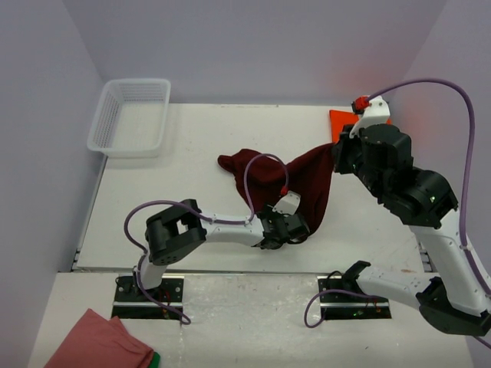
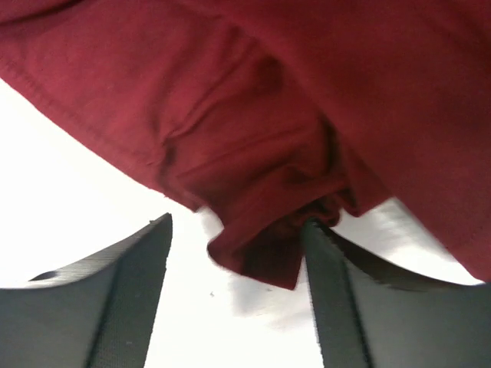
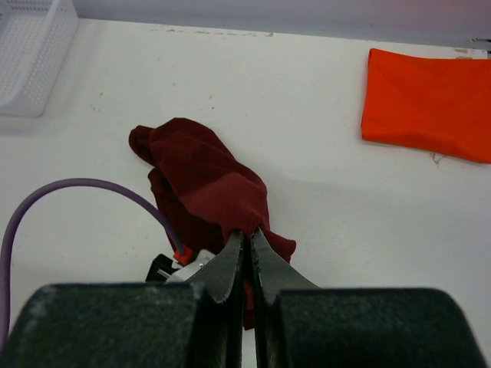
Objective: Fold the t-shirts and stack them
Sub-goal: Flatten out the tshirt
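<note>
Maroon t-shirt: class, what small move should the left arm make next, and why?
Probably close the left gripper on the bunched fabric corner hanging between its open jaws. The right gripper is shut on another part of the maroon t-shirt, holding it raised, so a second grip would likely let both arms spread it for folding.

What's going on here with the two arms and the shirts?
The right gripper is shut on an edge of the maroon t-shirt, holding that side up off the table while the rest trails down, bunched. The left gripper is open, with a hanging fold of the shirt between its jaws, ungripped. The orange t-shirt lies folded at the far right.
</note>
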Robot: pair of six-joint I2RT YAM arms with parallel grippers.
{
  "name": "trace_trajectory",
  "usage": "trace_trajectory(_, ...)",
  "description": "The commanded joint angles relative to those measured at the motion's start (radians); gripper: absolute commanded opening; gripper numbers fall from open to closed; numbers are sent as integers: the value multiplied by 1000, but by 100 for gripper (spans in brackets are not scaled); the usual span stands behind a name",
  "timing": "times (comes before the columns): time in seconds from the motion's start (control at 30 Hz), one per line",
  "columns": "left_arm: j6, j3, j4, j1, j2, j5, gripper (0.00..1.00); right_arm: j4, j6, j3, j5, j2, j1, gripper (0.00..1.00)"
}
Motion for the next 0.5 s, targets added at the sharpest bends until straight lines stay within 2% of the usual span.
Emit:
trace_trajectory(0.0,-84,-53,-184,-7,14,-47,71,21,2,-3,-17,4,5,0)
trace_trajectory(0.1,-118,-59,-204,-36,3,-41,71,24,0,-9,-22,7,8,0)
trace_trajectory(0.27,-144,-59,-226,-73,-17,-28,65,34,3,-34,-24,5,7,0)
trace_trajectory(0.47,-121,-85,-160,-73,-40,9,59,33,6,-36,-22,-9,7,0)
